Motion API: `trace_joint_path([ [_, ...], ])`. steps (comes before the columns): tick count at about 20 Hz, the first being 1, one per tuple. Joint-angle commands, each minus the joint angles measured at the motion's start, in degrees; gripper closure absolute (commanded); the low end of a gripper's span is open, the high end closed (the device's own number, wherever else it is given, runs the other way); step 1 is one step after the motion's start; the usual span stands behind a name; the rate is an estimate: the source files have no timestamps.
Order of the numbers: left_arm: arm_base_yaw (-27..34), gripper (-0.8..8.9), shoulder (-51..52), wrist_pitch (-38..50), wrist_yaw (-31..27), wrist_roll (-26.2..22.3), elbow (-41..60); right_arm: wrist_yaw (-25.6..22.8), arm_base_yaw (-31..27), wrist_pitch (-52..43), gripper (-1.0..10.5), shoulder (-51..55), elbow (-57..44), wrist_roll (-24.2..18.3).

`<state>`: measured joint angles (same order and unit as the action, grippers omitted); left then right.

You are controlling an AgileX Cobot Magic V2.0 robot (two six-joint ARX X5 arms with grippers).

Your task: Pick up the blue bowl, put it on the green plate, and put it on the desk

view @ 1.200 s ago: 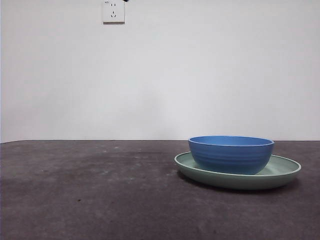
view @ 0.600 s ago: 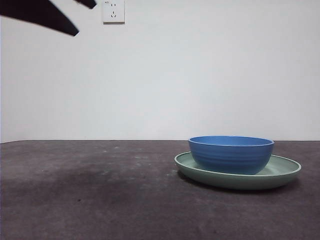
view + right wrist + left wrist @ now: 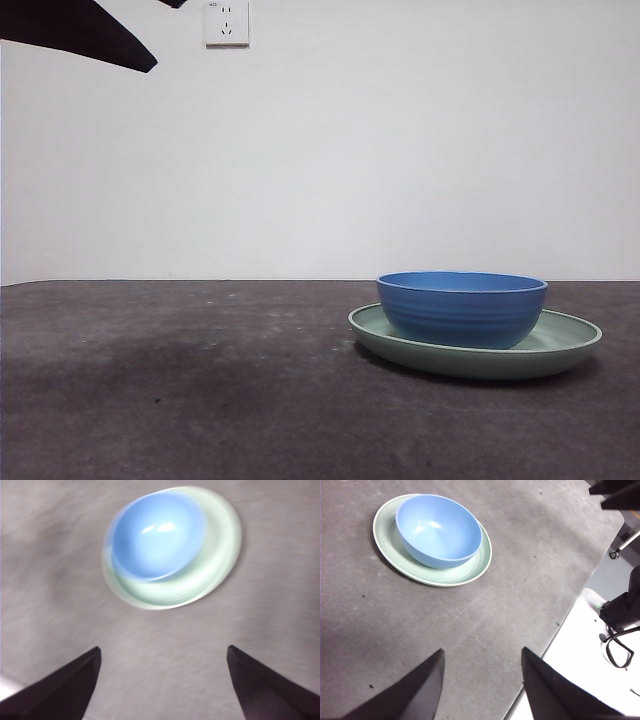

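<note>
The blue bowl (image 3: 462, 308) sits inside the green plate (image 3: 570, 345), off-centre in it, and both rest on the bench (image 3: 180, 400). Both pincers hang high above the bench with nothing between their jaws: the left pincer (image 3: 482, 682) has its jaws spread apart, with bowl (image 3: 439, 530) and plate (image 3: 470, 572) well ahead of it across bare bench, and the right pincer (image 3: 162, 680) is also wide open, with the bowl (image 3: 157, 535) ahead of it, nearly between the lines of its jaws. The right wrist picture is smeared, so fine detail there is unclear. Judging by how things lie, the bowl is already on the plate and the step in hand is lifting it out to the bench. Done well, that means coming down over the bowl's rim, one jaw inside and one outside the wall, on the side with more plate floor showing, and lifting straight up so the plate is not dragged. Little obstructs: the other pincer (image 3: 615, 492) shows at the far bench edge, a wall socket (image 3: 227, 22) is behind.
</note>
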<state>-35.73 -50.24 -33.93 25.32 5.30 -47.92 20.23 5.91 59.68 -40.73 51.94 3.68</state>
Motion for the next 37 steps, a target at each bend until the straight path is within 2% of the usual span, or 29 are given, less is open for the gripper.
trace_joint_path([
  [1, -0.28, 5.64, -0.35, 0.81, 0.26, -0.02, -0.33, -4.02, 0.09, -1.88, 5.4, -2.51, 1.03, 4.57],
  [6, -0.28, 5.64, -0.35, 0.79, 0.24, -0.15, -0.33, -4.20, -0.22, -11.45, 5.4, -13.97, 0.96, 6.19],
  [13, -0.28, 5.64, -0.35, 0.76, 0.24, -0.35, -0.33, -3.82, -0.22, -24.50, 6.1, -34.62, 0.96, 5.81],
  [20, -0.28, 5.64, -0.35, 0.02, 0.24, -0.33, -0.33, -3.78, -0.52, -32.63, 6.8, -47.30, 0.96, 4.83],
  [23, -0.28, 5.64, -0.35, -0.02, 0.26, -0.33, -0.33, -3.78, -0.52, -35.04, 7.0, -50.53, 0.96, 4.85],
  [26, -0.28, 5.64, -0.35, -0.02, 0.24, -0.33, -0.33, -3.78, -0.52, -36.85, 7.9, -51.91, 0.96, 4.87],
  [30, -0.28, 5.64, -0.35, -0.59, 0.24, -0.15, -0.33, -3.78, -0.52, -37.40, 8.0, -53.66, 0.96, 4.81],
  [33, -0.28, 5.64, -0.35, -0.90, 0.24, -0.09, -0.33, -3.78, -0.52, -38.53, 9.4, -53.68, 0.96, 4.72],
  [37, -0.28, 5.64, -0.33, -0.96, 0.24, -0.09, -0.33, -3.80, -0.68, -38.51, 9.4, -53.57, 0.96, 4.92],
])
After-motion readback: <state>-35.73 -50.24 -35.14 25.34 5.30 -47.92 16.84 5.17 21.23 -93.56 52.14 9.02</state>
